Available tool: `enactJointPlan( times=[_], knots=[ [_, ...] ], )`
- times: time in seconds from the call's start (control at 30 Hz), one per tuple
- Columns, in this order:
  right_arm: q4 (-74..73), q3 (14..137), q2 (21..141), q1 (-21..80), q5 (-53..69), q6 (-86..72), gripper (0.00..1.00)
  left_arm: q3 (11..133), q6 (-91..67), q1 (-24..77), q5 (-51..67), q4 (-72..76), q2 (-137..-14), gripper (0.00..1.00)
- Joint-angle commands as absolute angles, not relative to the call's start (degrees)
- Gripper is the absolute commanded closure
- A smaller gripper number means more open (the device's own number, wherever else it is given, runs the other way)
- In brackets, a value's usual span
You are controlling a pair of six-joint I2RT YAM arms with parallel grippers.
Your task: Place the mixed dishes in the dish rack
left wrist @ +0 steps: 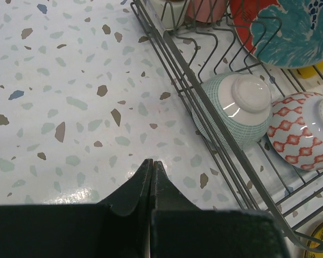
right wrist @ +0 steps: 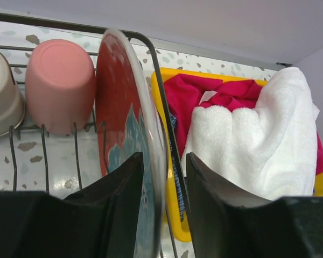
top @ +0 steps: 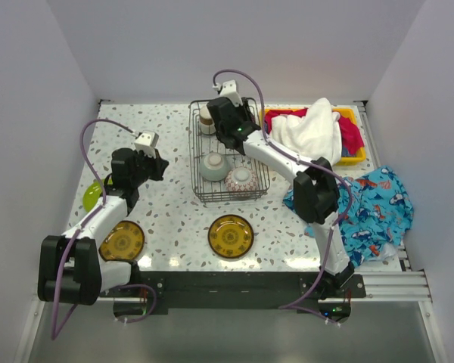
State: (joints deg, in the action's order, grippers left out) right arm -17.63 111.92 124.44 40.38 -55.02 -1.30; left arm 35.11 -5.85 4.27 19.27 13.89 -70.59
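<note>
The dish rack holds a pale green bowl, a patterned bowl and cups. In the right wrist view the red and teal plate stands on edge in the rack beside a pink cup. My right gripper is open, its fingers straddling the plate's rim and the rack's side wire. My left gripper is shut and empty over the table, left of the rack. Two amber plates and a lime-green plate lie on the table.
A yellow bin with a white towel and red cloth stands right of the rack. A blue fish-print cloth lies at the right edge. The right arm reaches across the rack's right side.
</note>
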Motion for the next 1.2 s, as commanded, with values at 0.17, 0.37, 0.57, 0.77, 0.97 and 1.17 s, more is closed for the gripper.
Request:
enactJointPlan(
  times=[0.17,0.37,0.57,0.77,0.97,1.17],
  knots=[
    [-19.4,111.0,116.9,39.6,-55.8,-4.2,0.5,36.0,-6.9,4.7,19.3,13.8,-69.3,1.0],
    [-23.5,114.4,112.8,40.3,-51.0,-6.1,0.43,38.1,-5.5,4.7,22.1,10.4,-70.3,0.8],
    [-31.4,111.8,106.8,40.2,-45.7,-8.7,0.37,42.4,3.3,4.7,43.9,-1.8,-72.7,0.67],
    [-22.3,85.6,88.9,35.9,-16.4,-4.7,0.27,42.4,17.2,4.7,57.3,-14.7,-68.5,0.63],
    [-26.4,73.0,80.4,32.1,8.6,-6.1,0.27,44.5,27.7,4.7,61.7,-27.4,-69.0,0.62],
    [-26.4,66.6,77.6,29.8,24.9,-8.1,0.25,36.0,10.8,5.8,65.1,-12.1,-66.4,0.6]
  ],
)
